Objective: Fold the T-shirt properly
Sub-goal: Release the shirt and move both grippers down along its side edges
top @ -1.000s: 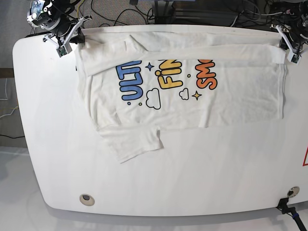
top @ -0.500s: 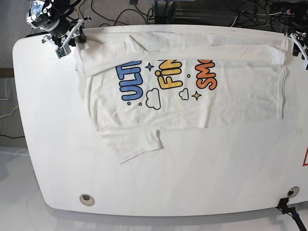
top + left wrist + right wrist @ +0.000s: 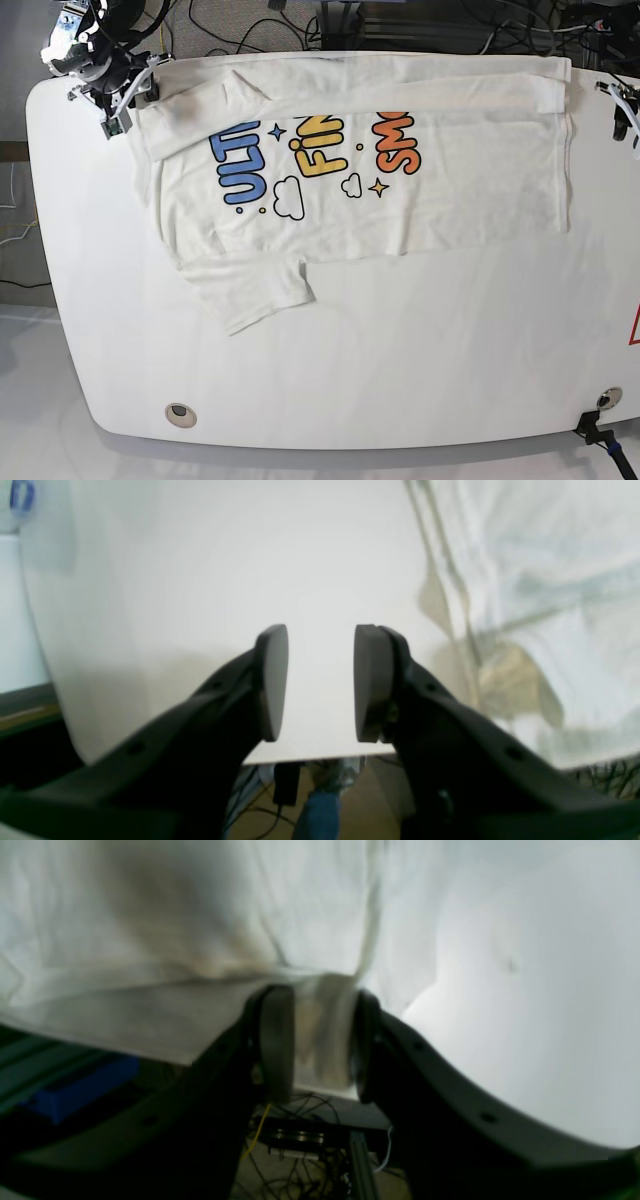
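T-shirt (image 3: pixel 420 180): now lies further toward the base view's left and far edge, print and all (folded strip included).
Right gripper (image 3: pixel 128 92): further left than before, jaws open at the shirt's corner.
Left gripper (image 3: pixel 320 682): jaws apart over bare table (image 3: pixel 420 340), off the hem it held.

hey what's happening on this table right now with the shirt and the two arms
A two-armed robot is folding a white printed T-shirt spread on a white table. The right gripper is open at the shirt's edge at the table's far corner, and the whole shirt has been dragged toward that side in the last second. The left gripper has let go: it is open over bare table beside the shirt. One long edge is already folded over.
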`<state>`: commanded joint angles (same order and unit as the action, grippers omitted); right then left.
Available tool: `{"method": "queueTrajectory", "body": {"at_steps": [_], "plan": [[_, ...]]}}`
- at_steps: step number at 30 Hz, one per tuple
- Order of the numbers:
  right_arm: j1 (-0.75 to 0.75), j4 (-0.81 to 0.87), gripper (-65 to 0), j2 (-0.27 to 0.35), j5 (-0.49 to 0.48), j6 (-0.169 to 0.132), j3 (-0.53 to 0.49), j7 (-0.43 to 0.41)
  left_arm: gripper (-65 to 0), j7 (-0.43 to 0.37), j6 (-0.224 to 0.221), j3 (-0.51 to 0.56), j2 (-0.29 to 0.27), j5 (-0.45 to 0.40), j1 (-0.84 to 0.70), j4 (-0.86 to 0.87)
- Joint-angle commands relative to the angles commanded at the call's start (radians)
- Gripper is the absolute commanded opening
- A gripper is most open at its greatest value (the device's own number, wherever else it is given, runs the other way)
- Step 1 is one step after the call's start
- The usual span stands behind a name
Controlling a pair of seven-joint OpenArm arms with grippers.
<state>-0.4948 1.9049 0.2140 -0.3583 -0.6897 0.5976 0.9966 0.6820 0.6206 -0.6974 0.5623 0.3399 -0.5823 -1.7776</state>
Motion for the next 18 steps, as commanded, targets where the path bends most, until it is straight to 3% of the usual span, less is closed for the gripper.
{"method": "queueTrajectory", "body": {"at_steps": [11,18], "plan": [[0.054,0.014,-45.8,0.008,-0.011,-0.002,0.038,0.018,-44.2,0.0,-0.002,0.104,-0.006,0.0,0.035,0.003],[0.173,0.009,-45.8,0.0,-0.011,-0.003,0.035,0.02,-44.2,0.0,-0.003,0.104,-0.06,-0.002,0.118,0.006]]}}
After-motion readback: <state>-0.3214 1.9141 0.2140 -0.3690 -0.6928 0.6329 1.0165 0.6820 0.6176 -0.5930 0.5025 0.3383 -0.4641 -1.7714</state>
